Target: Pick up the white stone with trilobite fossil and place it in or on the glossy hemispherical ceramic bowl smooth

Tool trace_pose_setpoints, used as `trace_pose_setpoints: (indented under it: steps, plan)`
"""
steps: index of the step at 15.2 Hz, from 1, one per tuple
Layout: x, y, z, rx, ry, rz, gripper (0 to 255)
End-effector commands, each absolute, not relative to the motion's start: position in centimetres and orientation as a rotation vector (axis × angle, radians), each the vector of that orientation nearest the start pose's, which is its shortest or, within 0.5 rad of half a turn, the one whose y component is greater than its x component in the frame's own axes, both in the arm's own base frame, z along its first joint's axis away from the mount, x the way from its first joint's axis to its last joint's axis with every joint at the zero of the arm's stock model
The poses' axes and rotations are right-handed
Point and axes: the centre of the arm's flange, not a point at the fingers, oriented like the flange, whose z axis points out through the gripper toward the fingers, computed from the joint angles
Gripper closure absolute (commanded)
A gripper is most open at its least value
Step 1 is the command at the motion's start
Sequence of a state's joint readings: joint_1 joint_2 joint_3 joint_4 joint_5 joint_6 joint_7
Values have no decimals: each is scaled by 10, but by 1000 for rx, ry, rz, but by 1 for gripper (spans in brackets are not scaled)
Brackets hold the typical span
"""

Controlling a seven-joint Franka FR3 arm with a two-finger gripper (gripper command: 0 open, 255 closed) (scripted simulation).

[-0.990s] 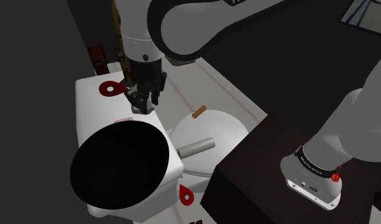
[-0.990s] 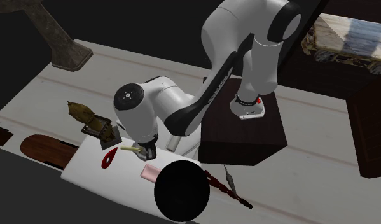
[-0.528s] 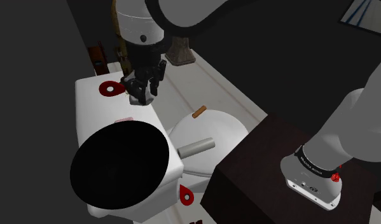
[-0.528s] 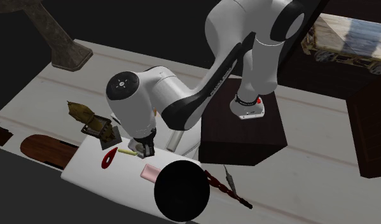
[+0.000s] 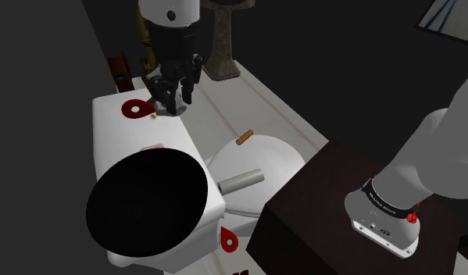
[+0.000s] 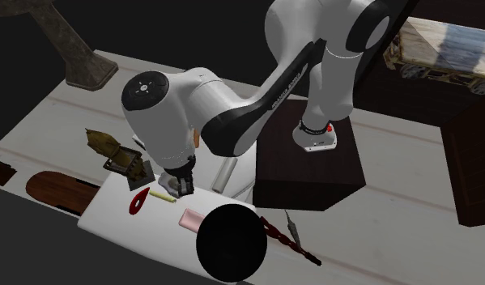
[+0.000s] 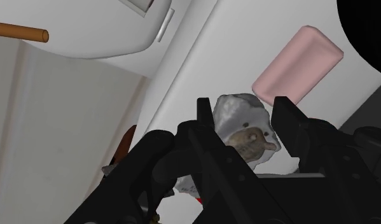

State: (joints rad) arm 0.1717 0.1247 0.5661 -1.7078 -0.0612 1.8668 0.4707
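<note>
One stone (image 7: 245,130), pale and lumpy with a brownish fossil form on its face, sits between the two black fingers (image 7: 205,118) of the claw (image 7: 245,108). In the wrist view both fingers press its flanks, so the claw reads as drawn in narrow around the stone and carrying it.

Shoulder view: the claw (image 5: 175,104) hangs above the far end of the white bench (image 5: 115,152), clear of the surface, near a red piece (image 5: 134,108). The bowl (image 5: 146,199) is drawn as a flat black round at the near end of the same bench, well apart from the claw. A pink block (image 5: 151,146) lies on the bench between the two.

Second exterior view agrees: the claw (image 6: 184,188) is over the bench (image 6: 111,214), with a yellowish stick (image 6: 160,194) and the red piece (image 6: 138,201) just beside it. The bowl (image 6: 230,243) lies toward that view's lower middle.

Step in hand, by judgement: the pick is made and the carry to the bowl is at its start. The next move calls for a traverse along the bench, over the pink block, to a spot above the black round. Height must be enough to clear the rim. Then comes a lowering and an opening of the fingers over the middle. How deep the stone sits in the grip cannot be told.
</note>
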Motion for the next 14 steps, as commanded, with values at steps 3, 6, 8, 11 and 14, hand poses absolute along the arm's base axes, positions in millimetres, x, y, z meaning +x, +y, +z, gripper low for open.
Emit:
trace_pose_setpoints:
  steps: [3,6,8,11,14]
  plan:
    - [458,390,545,-3074,-430,-62,255]
    - [458,390,561,-3074,-430,-62,255]
    - [458,390,571,-3074,-430,-62,255]
    - [458,390,583,-3074,-430,-62,255]
    - [429,417,584,-3074,-430,-62,255]
